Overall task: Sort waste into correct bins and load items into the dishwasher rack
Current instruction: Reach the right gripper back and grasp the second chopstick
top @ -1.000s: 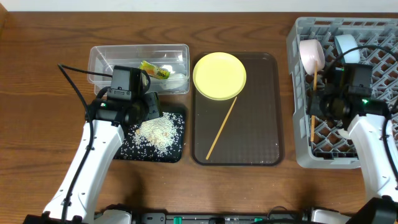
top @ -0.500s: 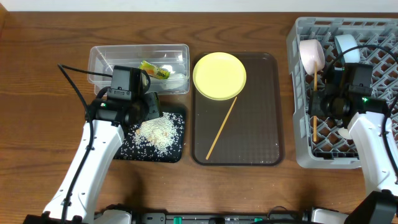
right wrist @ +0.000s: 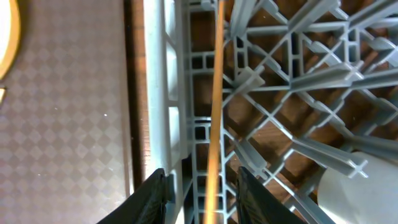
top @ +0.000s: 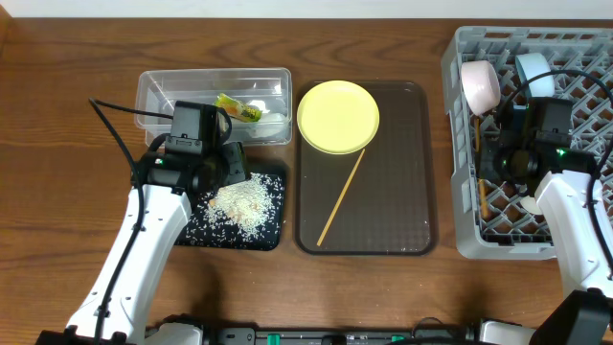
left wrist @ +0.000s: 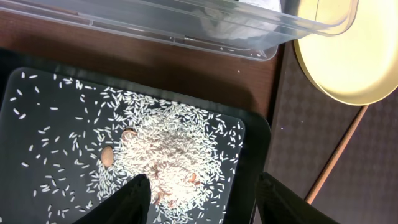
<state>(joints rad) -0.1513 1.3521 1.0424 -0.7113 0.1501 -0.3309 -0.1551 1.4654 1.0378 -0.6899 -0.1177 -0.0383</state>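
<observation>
- While the left claw is held partly open and empty above the rice on the black tray, nothing is changed there.
- One clear box, one plate and one chopstick are counted.
- The second chopstick has been lowered onto the rack; that item is judged loaded.
- The right claw is parted around it, apparently ungripped.
- One pink bowl, one blue bowl and one cup are racked.

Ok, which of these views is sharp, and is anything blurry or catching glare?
Overhead: evenly lit, sharp. Left wrist: rice crisp on the black tray, pale sheen on the clear box wall. Right wrist: the chopstick looks soft-edged, the rack lattice behind it sharper.
</observation>
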